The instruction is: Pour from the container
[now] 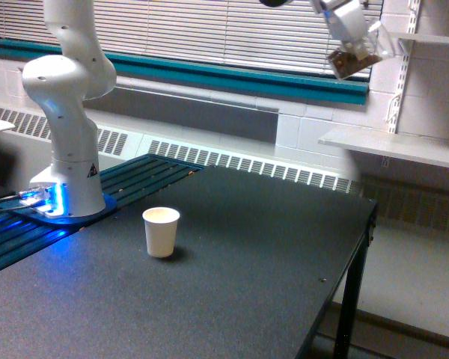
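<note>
High at the top of the exterior view, the gripper [349,30] has its jaws closed around the tilted container [355,60], well above the white paper cup [161,232] on the surface [232,262]

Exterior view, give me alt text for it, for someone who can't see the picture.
A white robot arm's gripper holds a tilted clear container of brown bits high near the top of the exterior view's right, in front of window blinds. Far below, toward the left, a white paper cup stands upright on a dark table, near the arm's base.
</note>
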Available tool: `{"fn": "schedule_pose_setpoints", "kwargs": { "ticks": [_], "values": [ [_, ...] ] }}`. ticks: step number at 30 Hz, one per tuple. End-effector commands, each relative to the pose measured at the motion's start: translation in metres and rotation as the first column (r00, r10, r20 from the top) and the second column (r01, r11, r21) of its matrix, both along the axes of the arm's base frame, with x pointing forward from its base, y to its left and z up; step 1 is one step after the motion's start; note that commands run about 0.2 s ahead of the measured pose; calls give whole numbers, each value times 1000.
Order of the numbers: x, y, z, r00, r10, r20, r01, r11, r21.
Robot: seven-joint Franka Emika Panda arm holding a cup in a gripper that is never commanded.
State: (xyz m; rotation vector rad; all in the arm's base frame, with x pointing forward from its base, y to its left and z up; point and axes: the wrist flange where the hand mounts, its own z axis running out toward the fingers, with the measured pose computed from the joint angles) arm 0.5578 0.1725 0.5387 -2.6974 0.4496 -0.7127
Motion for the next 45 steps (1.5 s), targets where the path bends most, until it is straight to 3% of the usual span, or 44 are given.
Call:
{"fn": "schedule_pose_setpoints", "kwargs": {
  "ticks": [1, 12, 28, 37, 45],
  "values": [
    [-22, -30, 1, 998, 57, 5, -57, 995, -82],
    [-66, -72, -11, 999, 38, -7, -39, 990, -133],
    [-130, -125, -40, 996, -91, -23, 88, 989, -117],
    [-173, -156, -62, 980, -190, -68, 182, 978, -107],
    [-212, -178, -86, 954, -276, -115, 267, 959, -94]
  ]
}}
